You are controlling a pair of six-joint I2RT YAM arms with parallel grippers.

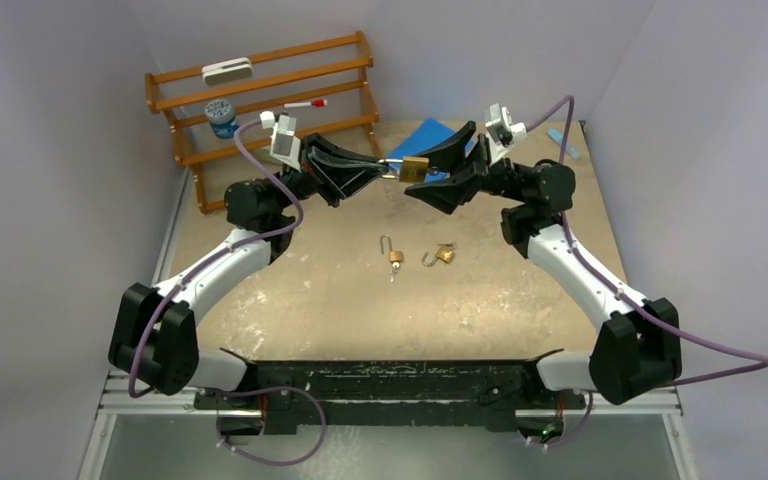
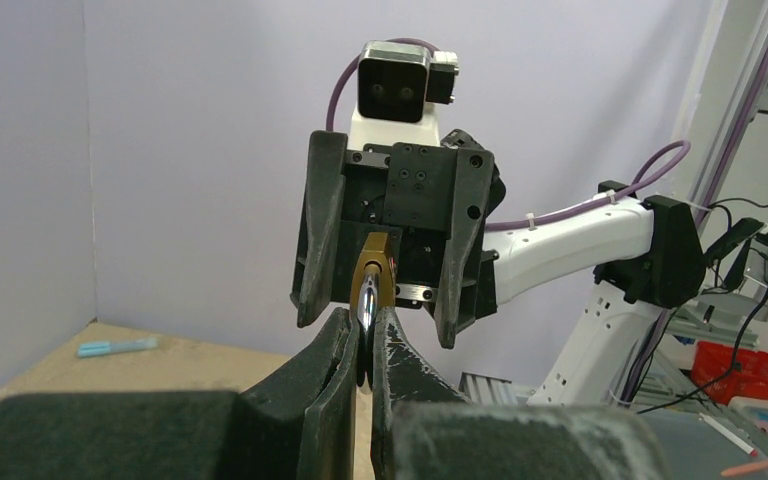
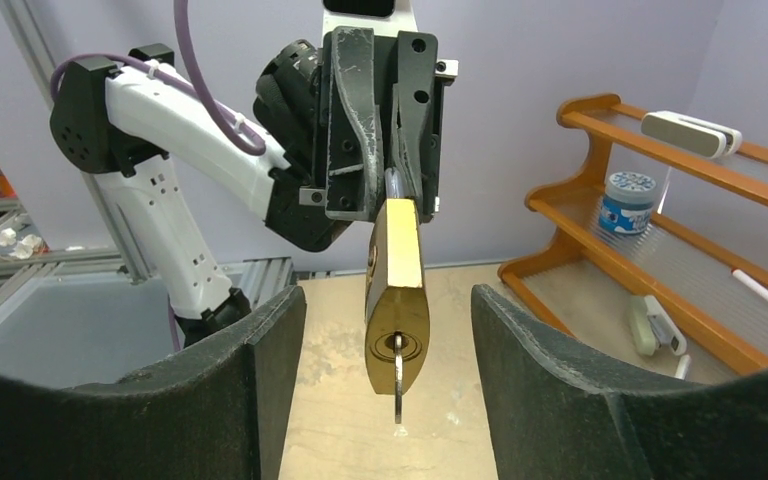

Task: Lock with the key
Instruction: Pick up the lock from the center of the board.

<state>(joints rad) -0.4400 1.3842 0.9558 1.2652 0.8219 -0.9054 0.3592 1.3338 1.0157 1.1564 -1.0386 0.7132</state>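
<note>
My left arm (image 1: 222,265) bends at the elbow and reaches forward and inward, holding my left gripper (image 1: 385,172) raised above the table, fingers pinched tight on the shackle of the padlock (image 3: 397,290). My right arm (image 1: 570,265) mirrors it. My right gripper (image 1: 422,172) faces the left one head-on, jaws spread either side of the padlock without touching it

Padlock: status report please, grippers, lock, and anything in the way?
Left gripper shut on shackle of padlock, held in air. Right gripper open, straddling padlock body. Key in keyhole, no obstruction seen.
</note>
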